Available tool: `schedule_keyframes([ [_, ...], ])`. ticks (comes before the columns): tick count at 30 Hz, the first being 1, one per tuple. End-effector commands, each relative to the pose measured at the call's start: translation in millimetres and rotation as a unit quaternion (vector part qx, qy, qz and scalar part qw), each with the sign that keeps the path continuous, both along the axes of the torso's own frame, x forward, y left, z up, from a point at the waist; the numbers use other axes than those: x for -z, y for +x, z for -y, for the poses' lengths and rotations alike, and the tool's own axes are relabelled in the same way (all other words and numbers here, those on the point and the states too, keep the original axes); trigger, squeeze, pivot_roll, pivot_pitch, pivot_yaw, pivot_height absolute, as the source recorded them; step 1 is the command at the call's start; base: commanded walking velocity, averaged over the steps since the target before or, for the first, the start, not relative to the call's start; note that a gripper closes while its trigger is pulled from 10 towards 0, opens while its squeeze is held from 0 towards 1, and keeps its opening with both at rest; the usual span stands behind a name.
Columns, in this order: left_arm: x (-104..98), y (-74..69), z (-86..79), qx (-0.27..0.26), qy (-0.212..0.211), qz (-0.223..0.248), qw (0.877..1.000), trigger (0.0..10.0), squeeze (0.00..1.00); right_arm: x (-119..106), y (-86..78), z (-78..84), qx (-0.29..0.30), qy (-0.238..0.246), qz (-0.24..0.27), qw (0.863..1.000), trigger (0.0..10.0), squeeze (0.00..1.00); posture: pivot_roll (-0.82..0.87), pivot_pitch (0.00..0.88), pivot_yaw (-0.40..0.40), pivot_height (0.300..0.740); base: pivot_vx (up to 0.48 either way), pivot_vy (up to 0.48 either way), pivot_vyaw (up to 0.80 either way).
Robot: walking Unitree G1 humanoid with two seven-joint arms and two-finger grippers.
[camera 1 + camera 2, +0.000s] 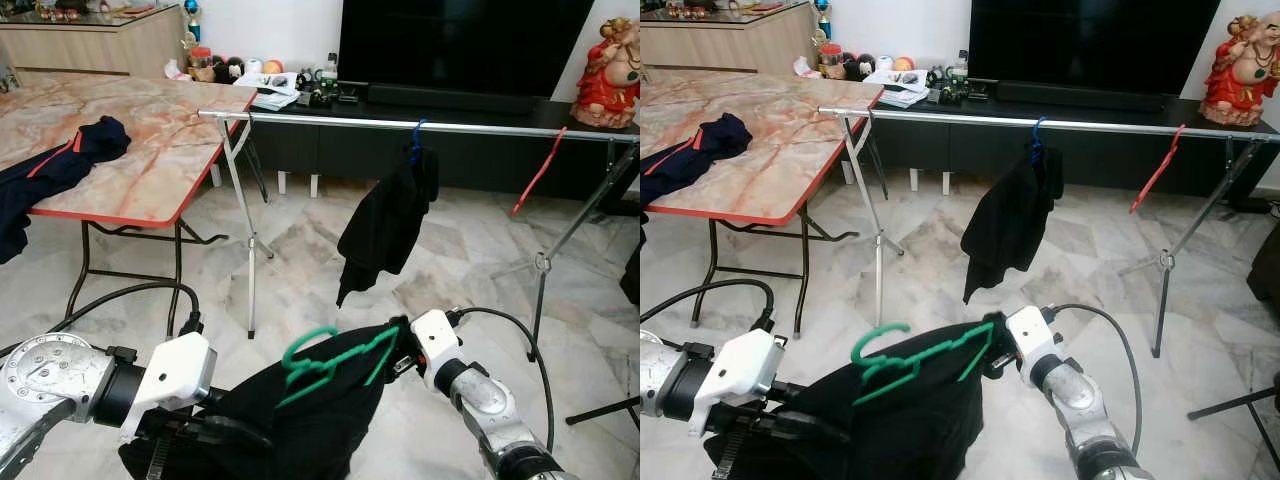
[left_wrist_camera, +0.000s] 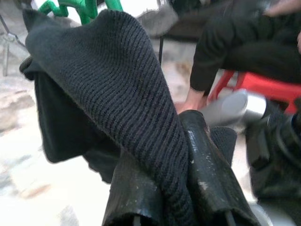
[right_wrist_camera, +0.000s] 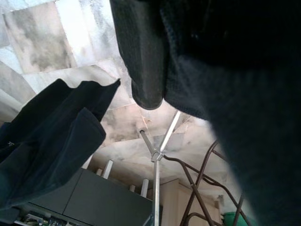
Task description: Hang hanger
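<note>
A humanoid robot stands before a clothes rail with a black garment [image 1: 300,420] on a green hanger [image 1: 325,362] held low between its arms. At eight o'clock in the head view, the left pincer [image 2: 160,188] has its two black fingers pressed onto a fold of the knit fabric, as the left wrist view shows. Toward five o'clock, the right pincer [image 3: 155,61] grips the garment's other edge, one finger [image 3: 141,52] lying against the cloth; both appear to be pinching fabric, not the hanger itself.

The risk, by this judgement, lies there: the green hook rests loosely on top of the bundle, so lifting by cloth alone could let the hanger tilt or slide out before the hook reaches the rail [image 1: 400,124] at twelve o'clock. A black garment [image 1: 385,225] already hangs near the middle of the rail and a red hanger [image 1: 540,170] sits at two o'clock, so a drifting approach could snag either. A dark garment [image 1: 60,165] lies on the marble-patterned surface [image 1: 150,150] at ten o'clock, clear of the work.
</note>
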State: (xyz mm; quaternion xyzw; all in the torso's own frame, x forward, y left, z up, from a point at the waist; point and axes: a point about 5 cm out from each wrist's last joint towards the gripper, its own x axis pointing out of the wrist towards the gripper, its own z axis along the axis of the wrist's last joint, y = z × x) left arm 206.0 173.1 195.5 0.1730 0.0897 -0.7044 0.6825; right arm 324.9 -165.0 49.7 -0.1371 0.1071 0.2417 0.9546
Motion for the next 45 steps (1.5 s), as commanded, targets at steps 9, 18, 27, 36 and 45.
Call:
schedule_keyframes([
  [9, -32.0, -18.7, -0.3, 0.084, -0.022, 0.025, 0.996, 10.0, 0.0, 20.1, -16.8, 48.3, 0.083, -0.022, -0.071, 0.994, 0.0, 0.0, 0.19, 0.023, -0.035, 0.74, 0.0, 0.0, 0.0],
  [18, -47.3, -19.2, -11.8, 0.066, -0.056, 0.016, 0.996, 10.0, 0.0, 15.9, -17.1, 62.3, 0.092, -0.029, -0.07, 0.993, 0.0, 0.0, 0.19, 0.022, -0.038, 0.74, 0.0, 0.0, 0.0],
  [27, -18.2, -35.2, -40.5, 0.086, 0.157, -0.03, 0.983, 10.0, 0.0, 8.3, -18.0, 87.1, 0.112, -0.061, -0.068, 0.989, 0.0, 0.0, 0.21, 0.022, -0.032, 0.74, 0.0, 0.0, 0.0],
  [36, 2.0, -25.0, -53.2, 0.096, 0.326, 0.041, 0.94, 10.0, 0.0, -0.1, -12.9, 91.8, 0.118, -0.068, -0.054, 0.989, 0.0, 0.0, 0.2, 0.021, -0.034, 0.74, 0.0, 0.0, 0.0],
  [45, -27.6, -30.4, -27.4, 0.084, 0.114, 0.001, 0.99, 10.0, 0.0, 1.0, -11.7, 85.0, 0.109, -0.064, -0.053, 0.991, 0.0, 0.0, 0.2, 0.02, -0.035, 0.74, 0.0, 0.0, 0.0],
])
